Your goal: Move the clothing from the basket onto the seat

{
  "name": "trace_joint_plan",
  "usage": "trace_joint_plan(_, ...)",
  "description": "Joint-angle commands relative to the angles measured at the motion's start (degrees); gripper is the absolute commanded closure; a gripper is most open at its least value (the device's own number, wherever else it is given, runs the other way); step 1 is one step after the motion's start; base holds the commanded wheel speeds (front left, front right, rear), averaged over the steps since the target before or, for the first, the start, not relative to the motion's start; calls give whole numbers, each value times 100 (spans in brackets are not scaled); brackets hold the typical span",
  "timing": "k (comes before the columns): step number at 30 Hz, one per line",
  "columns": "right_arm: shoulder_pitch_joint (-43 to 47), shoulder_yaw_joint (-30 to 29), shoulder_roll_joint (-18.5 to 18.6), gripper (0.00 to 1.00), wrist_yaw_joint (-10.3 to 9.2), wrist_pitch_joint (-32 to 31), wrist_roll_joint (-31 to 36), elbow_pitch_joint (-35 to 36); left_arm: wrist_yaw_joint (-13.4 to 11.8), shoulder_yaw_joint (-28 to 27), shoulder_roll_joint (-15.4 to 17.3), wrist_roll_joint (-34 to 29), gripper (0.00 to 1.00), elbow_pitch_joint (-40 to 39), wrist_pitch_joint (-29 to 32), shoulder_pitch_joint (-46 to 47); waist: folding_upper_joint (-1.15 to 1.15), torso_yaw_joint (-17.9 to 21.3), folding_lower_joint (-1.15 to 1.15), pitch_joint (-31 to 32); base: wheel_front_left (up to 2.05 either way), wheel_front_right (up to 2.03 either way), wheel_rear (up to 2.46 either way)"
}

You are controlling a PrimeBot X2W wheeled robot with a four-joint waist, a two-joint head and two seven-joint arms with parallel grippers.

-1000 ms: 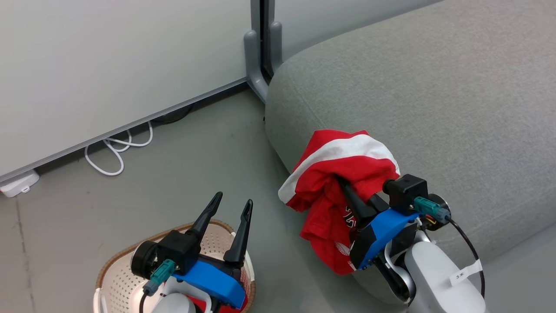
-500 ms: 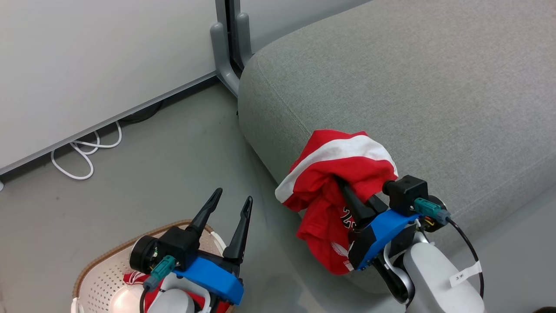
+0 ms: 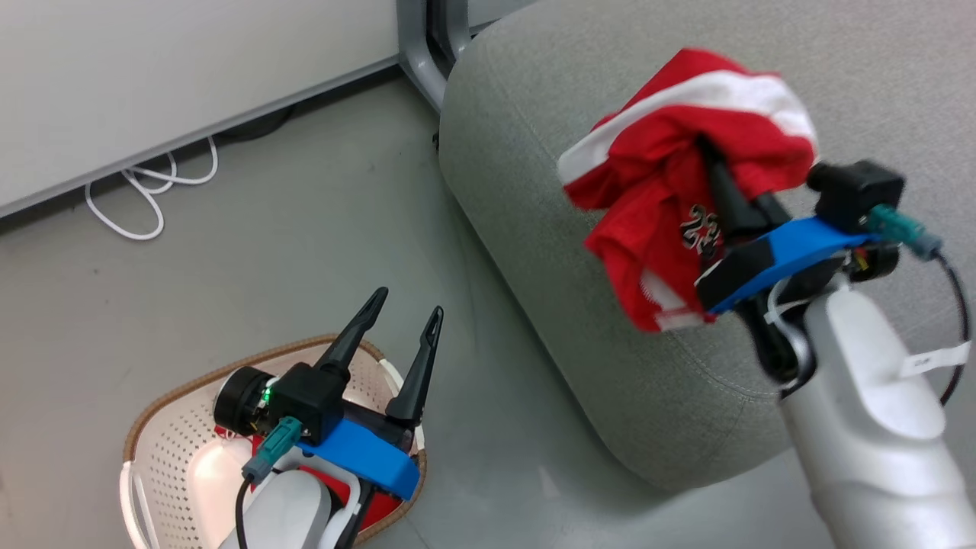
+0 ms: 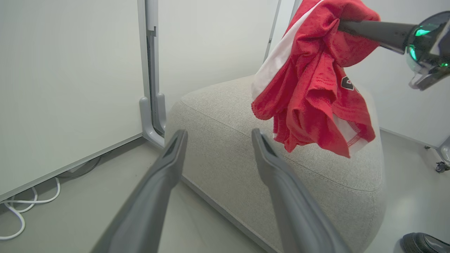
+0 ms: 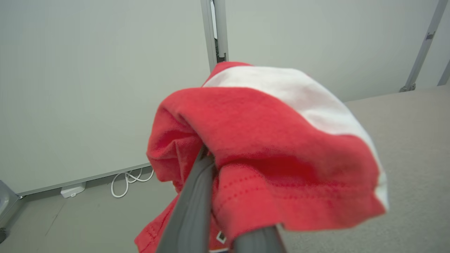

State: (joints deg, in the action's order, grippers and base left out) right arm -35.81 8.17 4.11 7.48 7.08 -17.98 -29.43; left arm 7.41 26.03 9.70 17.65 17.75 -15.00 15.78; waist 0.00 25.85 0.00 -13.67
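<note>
My right gripper [image 3: 717, 164] is shut on a bright red jersey [image 3: 663, 183] with a white stripe and a dark printed number. The jersey hangs bunched above the near corner of the light-grey seat [image 3: 549, 252], not resting on it. In the right wrist view the jersey [image 5: 274, 140] drapes over my fingers [image 5: 190, 211] and hides their tips. My left gripper [image 3: 408, 305] is open and holds nothing, above the cream basket [image 3: 171, 450] on the floor at the lower left. A second red garment [image 3: 379, 515] shows in the basket under my left arm. The left wrist view shows the jersey [image 4: 309, 91] hanging over the seat [image 4: 334, 182].
A grey partition post [image 3: 427, 46] stands at the seat's far corner, with a wall panel to its left. White cable loops [image 3: 145, 198] lie on the floor along the wall. A dark shoe [image 4: 422, 242] shows on the floor beyond the seat.
My right arm has lifted the jersey up and forward, from beside the seat's edge to above its corner. The head camera has shifted. My left gripper stays open over the basket.
</note>
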Motion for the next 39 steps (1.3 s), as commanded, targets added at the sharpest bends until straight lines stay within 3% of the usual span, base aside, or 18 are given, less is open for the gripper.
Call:
trace_joint_plan(1,-410,-341,190,100,2,-25,-110,-40,10,19,104,-49,0,-91,-27,181,0,-214,0,-347,0,0,0)
trace_joint_plan(10,-1399,-1656,1043,100,2,42,-31,-213,10,124,348,-100,0,-413,-28,597,0,-660,0,-1197,0,0,0)
trace_joint_plan(19,-1844,-2918,1701,100,2,225,293,-881,9,369,604,-243,0,-735,-28,1042,0,-1047,0,-1933,0,0,0)
trace_joint_plan(28,-1932,-3676,1787,100,2,504,387,-1971,9,404,855,-275,0,-949,-27,1214,0,-1244,0,-2342,0,0,0)
trace_joint_plan(37,-2032,-3739,1705,100,2,700,665,-2657,9,315,925,-265,0,-990,-28,1107,0,-1230,0,-2431,0,0,0)
trace_joint_plan(38,-2052,-3728,1708,83,2,714,693,-2700,9,301,921,-275,0,-999,-28,1119,0,-1230,0,-2430,0,0,0)
trace_joint_plan(39,-2073,-3718,1711,53,2,733,720,-2736,9,289,914,-286,0,-1000,-27,1124,0,-1228,0,-2427,0,0,0)
